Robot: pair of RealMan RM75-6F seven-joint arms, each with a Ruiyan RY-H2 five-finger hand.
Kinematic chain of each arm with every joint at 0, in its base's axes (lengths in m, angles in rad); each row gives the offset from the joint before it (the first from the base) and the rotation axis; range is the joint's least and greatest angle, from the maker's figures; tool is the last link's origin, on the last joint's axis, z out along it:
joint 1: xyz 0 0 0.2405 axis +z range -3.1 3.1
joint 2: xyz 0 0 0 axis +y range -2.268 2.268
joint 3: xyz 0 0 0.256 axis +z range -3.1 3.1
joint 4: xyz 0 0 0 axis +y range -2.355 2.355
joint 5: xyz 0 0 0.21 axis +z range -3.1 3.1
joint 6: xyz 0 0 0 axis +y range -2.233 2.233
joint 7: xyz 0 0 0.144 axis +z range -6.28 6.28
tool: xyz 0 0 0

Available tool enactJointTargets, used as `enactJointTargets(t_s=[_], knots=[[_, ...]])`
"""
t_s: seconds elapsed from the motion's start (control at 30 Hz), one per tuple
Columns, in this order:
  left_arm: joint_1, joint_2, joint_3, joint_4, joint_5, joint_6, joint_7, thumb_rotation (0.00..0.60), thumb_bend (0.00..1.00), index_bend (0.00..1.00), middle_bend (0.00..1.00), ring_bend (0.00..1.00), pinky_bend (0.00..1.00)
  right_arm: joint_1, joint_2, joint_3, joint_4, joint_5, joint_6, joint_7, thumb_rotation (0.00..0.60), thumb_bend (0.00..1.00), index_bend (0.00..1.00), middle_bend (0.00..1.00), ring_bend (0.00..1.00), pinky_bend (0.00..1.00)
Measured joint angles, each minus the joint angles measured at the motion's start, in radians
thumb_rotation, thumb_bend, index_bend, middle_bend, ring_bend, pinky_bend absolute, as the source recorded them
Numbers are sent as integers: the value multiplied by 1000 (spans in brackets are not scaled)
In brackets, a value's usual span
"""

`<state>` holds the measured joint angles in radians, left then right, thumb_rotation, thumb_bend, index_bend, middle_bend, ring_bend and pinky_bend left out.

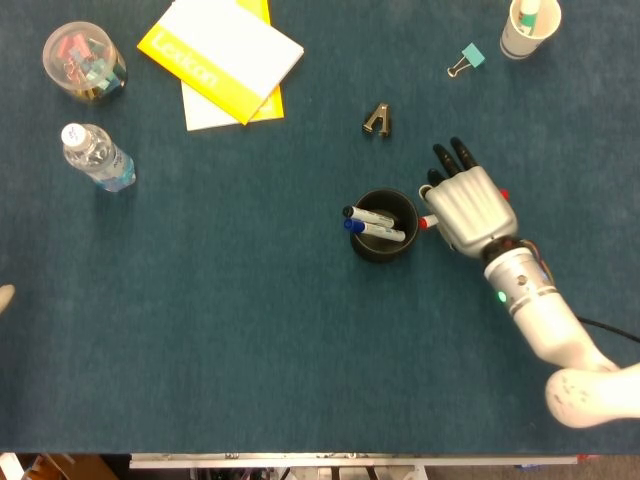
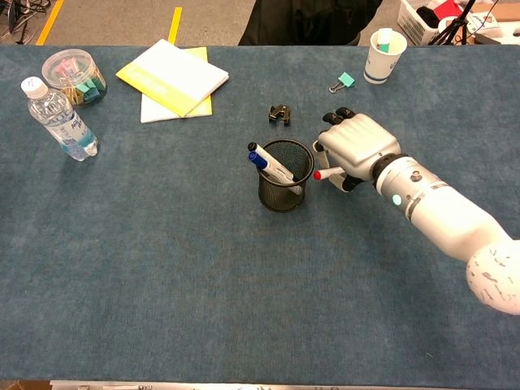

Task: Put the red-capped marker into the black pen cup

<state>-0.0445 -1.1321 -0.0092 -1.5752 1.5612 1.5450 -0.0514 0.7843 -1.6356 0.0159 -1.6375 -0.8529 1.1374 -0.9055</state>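
Note:
The black mesh pen cup [image 1: 396, 251] [image 2: 281, 195] stands mid-table with a black-capped and a blue-capped marker leaning in it. Just right of it, my right hand [image 1: 468, 206] [image 2: 359, 149] grips the red-capped marker [image 2: 327, 173] under its curled fingers. The marker lies roughly level, its red cap [image 1: 423, 222] pointing at the cup's right side and stopping just short of the rim. A red bit [image 1: 503, 194] shows at the hand's far side. The palm hides most of the marker's body. Only a fingertip of my left hand shows, at the left edge of the head view.
A black binder clip [image 1: 377, 120] lies behind the cup. A teal clip [image 1: 466, 60] and a paper cup [image 1: 528, 28] sit at the back right. Yellow notebooks [image 1: 222, 55], a jar of clips [image 1: 83, 60] and a water bottle [image 1: 97, 156] are at the back left.

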Motion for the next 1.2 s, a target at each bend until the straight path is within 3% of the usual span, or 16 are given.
enactJointTargets(t_s=[0.4, 0.6, 0.83, 1.2], knots=[[-2, 9, -1, -27, 12, 7, 25, 600, 150, 185, 178, 174, 139, -72, 234, 73, -313, -208, 3, 386, 600, 376, 639, 363, 92, 0], [-1, 13, -1, -35, 11, 7, 32, 600, 150, 185, 178, 174, 139, -100, 312, 101, -389, -316, -23, 593, 600, 376, 643, 362, 92, 0], [3, 16, 0, -33, 6, 9, 29, 600, 150, 185, 178, 174, 139, -108, 273, 119, -346, -391, -68, 782, 600, 376, 644, 362, 92, 0], [10, 17, 1, -23, -1, 12, 15, 600, 150, 185, 178, 174, 138, -109, 131, 114, -188, -439, -106, 916, 600, 377, 646, 362, 92, 0]])
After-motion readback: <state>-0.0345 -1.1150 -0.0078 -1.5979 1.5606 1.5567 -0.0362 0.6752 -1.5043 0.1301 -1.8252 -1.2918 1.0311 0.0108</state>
